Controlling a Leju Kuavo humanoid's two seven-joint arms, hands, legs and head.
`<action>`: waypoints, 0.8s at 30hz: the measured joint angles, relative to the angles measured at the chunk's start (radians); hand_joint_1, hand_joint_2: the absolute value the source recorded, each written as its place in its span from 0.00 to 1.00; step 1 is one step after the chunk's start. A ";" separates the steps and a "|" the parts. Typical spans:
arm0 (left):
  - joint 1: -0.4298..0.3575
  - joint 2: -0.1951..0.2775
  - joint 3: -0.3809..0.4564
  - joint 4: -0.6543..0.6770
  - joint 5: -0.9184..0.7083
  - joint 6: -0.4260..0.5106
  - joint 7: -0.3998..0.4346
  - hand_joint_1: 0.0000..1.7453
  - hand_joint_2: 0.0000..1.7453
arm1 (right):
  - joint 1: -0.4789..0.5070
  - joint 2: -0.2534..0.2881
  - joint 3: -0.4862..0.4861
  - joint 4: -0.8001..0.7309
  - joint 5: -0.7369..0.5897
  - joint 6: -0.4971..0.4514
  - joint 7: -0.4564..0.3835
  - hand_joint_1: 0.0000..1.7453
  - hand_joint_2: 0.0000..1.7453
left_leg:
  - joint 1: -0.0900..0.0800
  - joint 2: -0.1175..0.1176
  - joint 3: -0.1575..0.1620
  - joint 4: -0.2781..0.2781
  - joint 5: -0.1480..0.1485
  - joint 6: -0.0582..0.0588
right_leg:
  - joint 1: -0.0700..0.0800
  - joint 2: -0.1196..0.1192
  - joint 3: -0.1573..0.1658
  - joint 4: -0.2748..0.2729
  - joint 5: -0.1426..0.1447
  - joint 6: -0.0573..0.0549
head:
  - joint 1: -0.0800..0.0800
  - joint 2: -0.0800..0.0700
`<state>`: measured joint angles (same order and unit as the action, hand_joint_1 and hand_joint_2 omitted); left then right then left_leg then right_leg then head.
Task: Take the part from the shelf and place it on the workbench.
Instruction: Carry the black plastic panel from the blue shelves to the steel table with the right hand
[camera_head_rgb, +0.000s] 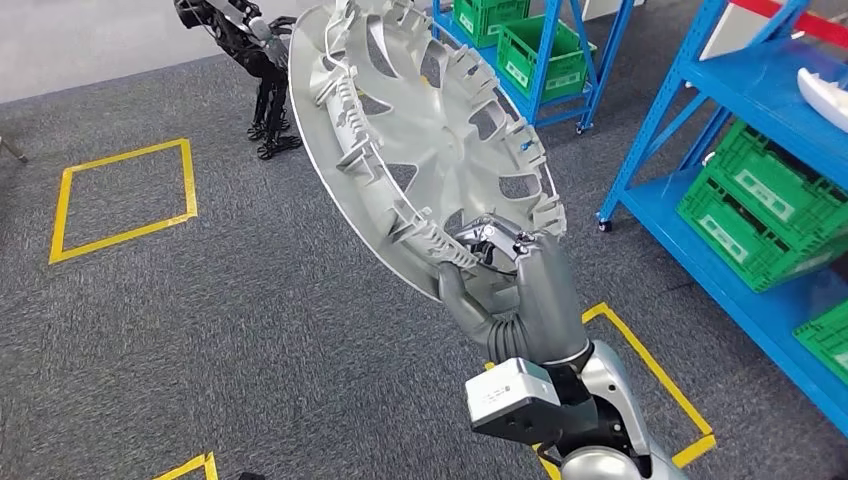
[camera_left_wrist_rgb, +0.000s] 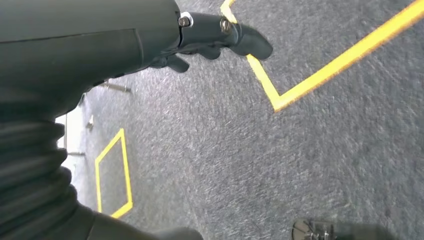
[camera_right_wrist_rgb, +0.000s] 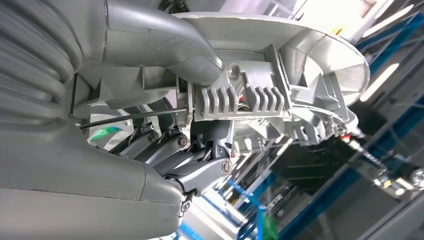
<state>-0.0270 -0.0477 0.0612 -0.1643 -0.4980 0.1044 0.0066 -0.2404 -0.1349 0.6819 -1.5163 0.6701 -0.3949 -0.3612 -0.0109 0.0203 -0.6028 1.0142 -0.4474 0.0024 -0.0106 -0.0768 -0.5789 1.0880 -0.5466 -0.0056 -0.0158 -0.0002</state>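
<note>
Item: large round silver-grey plastic wheel cover (camera_head_rgb: 420, 130), spoked, with a ring of moulded clips and ribbed tabs standing up around its inner face. Location: held aloft over the grey carpet floor (camera_head_rgb: 200, 320), clear of any shelf; it rises up and away from the right hand (camera_head_rgb: 505, 285), tilted, inner face toward the camera.

Hold: the right hand is clamped on the lower rim, thick grey thumb (camera_right_wrist_rgb: 165, 45) pressed on one face, darker fingers (camera_right_wrist_rgb: 165, 145) curled behind the other, next to a ribbed clip and the thin wire retaining ring (camera_right_wrist_rgb: 135, 116).

Handling, as judged: light for its size; a thin moulded shell, fairly stiff at the rim but likely to flex across the disc. The clips and tabs look brittle and should not bear the load on set-down. Smooth plastic, one-edge hold, long overhang: it may swing or slip if jolted. The rim between clips is the best purchase; lay it flat.

Left hand (camera_left_wrist_rgb: 210, 35): hanging toward the floor, holding nothing; dark fingers partly curled, not closed on anything.

Surroundings: beyond the right hand, to its right side, blue steel shelving (camera_head_rgb: 760, 100) carrying green plastic crates (camera_head_rgb: 760, 205); yellow tape squares (camera_head_rgb: 125, 200) on the floor; a black mechanical device (camera_head_rgb: 255, 60) standing on the floor beyond the cover.

Markings: white labels on the crates, too small to read. No brand or writing legible on the cover. No tabletop in sight.
</note>
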 joint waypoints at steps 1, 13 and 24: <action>-0.001 0.000 0.000 0.000 0.001 0.000 0.000 0.00 1.00 | 0.002 0.000 0.001 -0.001 0.002 0.000 -0.001 1.00 1.00 | 0.004 -0.011 0.007 -0.006 0.004 0.004 | 0.000 0.029 -0.020 0.044 -0.024 0.003 | 0.001 0.000; -0.001 0.002 0.000 0.001 0.001 0.000 -0.004 0.00 1.00 | 0.010 0.002 0.008 -0.003 0.011 0.008 0.000 1.00 1.00 | 0.013 -0.136 -0.015 0.031 -0.021 -0.031 | -0.009 0.110 -0.043 -0.010 0.056 -0.006 | 0.009 0.000; 0.001 0.000 0.000 0.000 0.001 -0.001 -0.007 0.00 1.00 | 0.008 0.014 0.008 -0.008 0.018 0.014 0.006 1.00 1.00 | 0.013 0.008 -0.054 0.107 -0.031 -0.042 | -0.004 0.009 -0.017 -0.018 0.039 -0.024 | -0.007 0.000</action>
<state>-0.0258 -0.0478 0.0614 -0.1640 -0.4967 0.1037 -0.0008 -0.2322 -0.1205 0.6897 -1.5244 0.6879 -0.3807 -0.3553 0.0021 0.0286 -0.6568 1.1208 -0.4780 -0.0400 -0.0147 -0.0678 -0.5960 1.0704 -0.5077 -0.0299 -0.0228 -0.0004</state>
